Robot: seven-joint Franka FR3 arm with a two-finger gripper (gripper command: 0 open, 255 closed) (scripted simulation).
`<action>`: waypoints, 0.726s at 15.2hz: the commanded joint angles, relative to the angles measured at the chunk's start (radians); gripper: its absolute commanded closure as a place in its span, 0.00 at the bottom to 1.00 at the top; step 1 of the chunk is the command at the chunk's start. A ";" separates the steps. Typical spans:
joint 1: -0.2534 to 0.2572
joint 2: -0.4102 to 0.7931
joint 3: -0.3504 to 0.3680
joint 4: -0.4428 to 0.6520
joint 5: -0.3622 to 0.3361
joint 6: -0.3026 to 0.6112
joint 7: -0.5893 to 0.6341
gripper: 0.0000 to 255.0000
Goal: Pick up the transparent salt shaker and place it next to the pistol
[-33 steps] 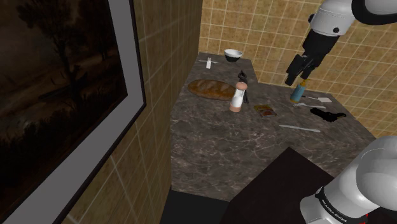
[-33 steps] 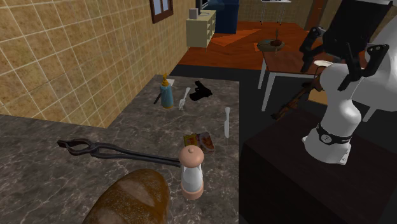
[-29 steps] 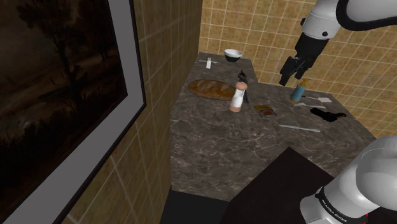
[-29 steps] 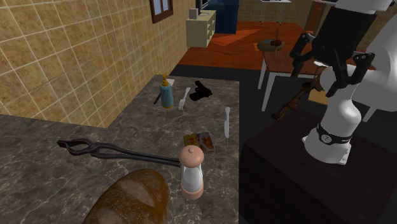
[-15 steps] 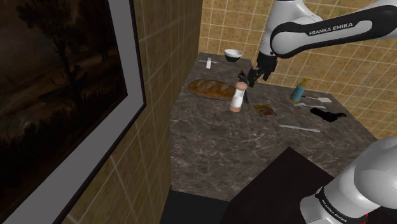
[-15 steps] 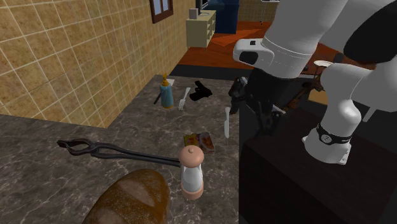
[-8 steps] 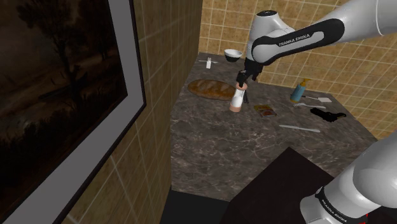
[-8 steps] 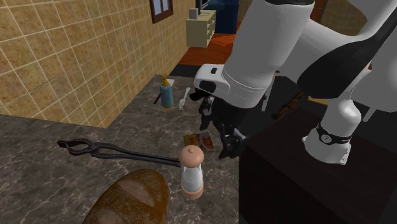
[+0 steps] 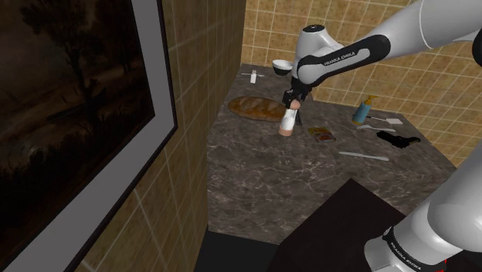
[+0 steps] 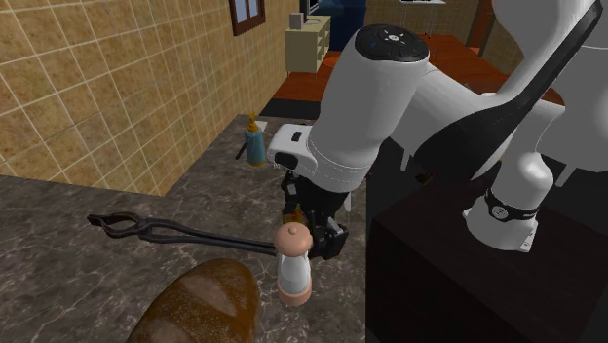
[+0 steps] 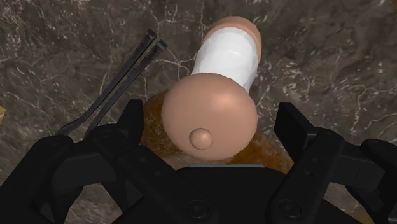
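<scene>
As the gripper [image 9: 292, 99] is hovering directly above the salt shaker [image 9: 288, 122], I am seeing its two fingers [image 11: 135, 124] standing wide apart. One is sitting on each side of the shaker's rounded cap, with a gap on both sides, so neither is touching it and nothing is being held. The shaker is standing upright on the dark marbled desk [image 9: 263, 174]. It is showing a white body with a pinkish-tan cap and base rather than clear glass.

A brown loaf of bread [image 9: 255, 108] is lying just beside the shaker, on the shoulder view's left of it. Black tongs [image 10: 175, 232] are lying near the shaker too, running away from it toward the second exterior view's left. A small packet [image 9: 322, 134] is lying near the shaker on the shoulder view's right. Farther that way from the shaker, I am making out a blue bottle [image 9: 361, 110] with a yellow top, a pale knife [image 9: 363, 154] and the black pistol [image 9: 398, 140], which is lying well apart from the shaker. A bowl [image 9: 283, 66] is sitting beyond the shaker, near the tiled wall.
</scene>
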 commanded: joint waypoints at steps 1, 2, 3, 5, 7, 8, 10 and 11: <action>-0.003 0.019 -0.003 -0.004 -0.004 0.023 0.003 0.00; -0.006 0.032 -0.005 -0.007 -0.006 0.041 0.004 0.00; -0.006 0.032 -0.005 -0.007 -0.006 0.041 0.004 0.00; -0.006 0.032 -0.005 -0.007 -0.006 0.041 0.004 0.00; -0.006 0.032 -0.005 -0.007 -0.006 0.041 0.004 0.00; -0.006 0.032 -0.005 -0.007 -0.006 0.041 0.004 0.00; -0.006 0.032 -0.005 -0.007 -0.006 0.041 0.004 0.00; -0.006 0.032 -0.005 -0.007 -0.006 0.041 0.004 1.00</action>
